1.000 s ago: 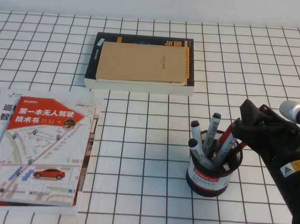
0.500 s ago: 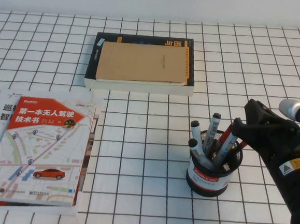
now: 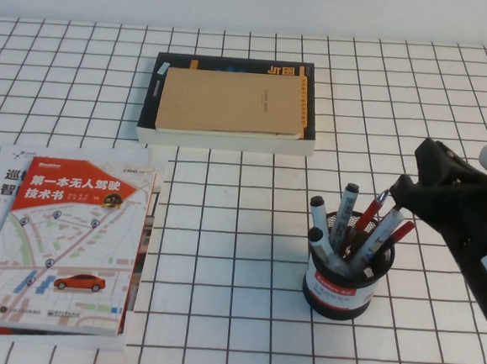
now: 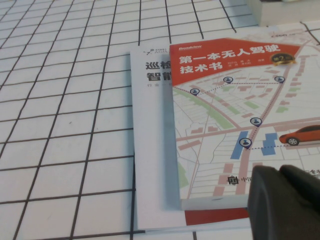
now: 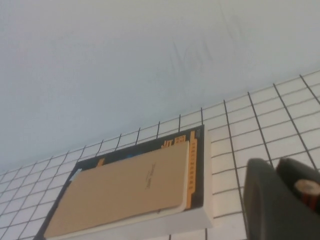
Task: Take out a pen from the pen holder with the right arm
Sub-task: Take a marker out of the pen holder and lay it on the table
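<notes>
Right gripper point(image 3: 400, 193): clamped shut on the top end of red-barrelled pen point(image 5: 306, 188).
Pen axis: leaned 7-to-1 o'clock, lower end inside black mesh pen holder point(image 3: 345, 283), not out yet.
Holder: at 7 o'clock from the gripper; the pull likely needs to follow the axis toward 1.
Left gripper point(image 4: 278, 175): hovered short of stacked paperback books point(image 4: 225, 125), well apart from the holder.

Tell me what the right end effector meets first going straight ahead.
Likely the book stack, though it may clear it. Right end effector holds a pen by the pen holder; left end effector sits short of the map book.
</notes>
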`<state>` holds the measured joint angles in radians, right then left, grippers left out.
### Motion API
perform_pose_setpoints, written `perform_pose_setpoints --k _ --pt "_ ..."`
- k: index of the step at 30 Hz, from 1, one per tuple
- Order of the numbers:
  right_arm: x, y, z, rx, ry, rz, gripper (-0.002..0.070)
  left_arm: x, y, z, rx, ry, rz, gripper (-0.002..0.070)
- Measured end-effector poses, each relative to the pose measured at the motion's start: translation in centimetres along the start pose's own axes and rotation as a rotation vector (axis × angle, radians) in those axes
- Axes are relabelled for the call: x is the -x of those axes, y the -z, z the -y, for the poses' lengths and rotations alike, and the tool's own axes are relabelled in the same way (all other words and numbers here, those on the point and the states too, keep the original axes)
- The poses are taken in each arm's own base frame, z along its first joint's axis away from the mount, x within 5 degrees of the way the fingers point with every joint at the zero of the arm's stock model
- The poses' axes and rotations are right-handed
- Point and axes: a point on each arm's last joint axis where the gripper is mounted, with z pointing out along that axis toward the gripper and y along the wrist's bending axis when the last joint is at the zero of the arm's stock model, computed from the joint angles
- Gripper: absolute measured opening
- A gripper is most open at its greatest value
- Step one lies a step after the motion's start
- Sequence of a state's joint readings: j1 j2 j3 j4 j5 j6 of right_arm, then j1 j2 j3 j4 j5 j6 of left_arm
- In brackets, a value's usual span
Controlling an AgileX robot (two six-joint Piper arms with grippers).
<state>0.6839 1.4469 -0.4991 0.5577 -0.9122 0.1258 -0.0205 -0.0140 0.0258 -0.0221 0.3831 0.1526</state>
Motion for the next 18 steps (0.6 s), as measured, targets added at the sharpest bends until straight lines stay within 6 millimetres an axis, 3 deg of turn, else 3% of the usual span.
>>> perform_pose_setpoints --k 10,18 --pt "5.0 2.9 -1.5 0.069 0.084 0.057 0.0006 0.0 0.0 0.0 0.0 0.0 0.0 -0.0004" --pt "10.2 5.0 -4.6 0.195 0.214 0.047 0.0006 0.0 0.0 0.0 0.0 0.0 0.0 -0.0004"
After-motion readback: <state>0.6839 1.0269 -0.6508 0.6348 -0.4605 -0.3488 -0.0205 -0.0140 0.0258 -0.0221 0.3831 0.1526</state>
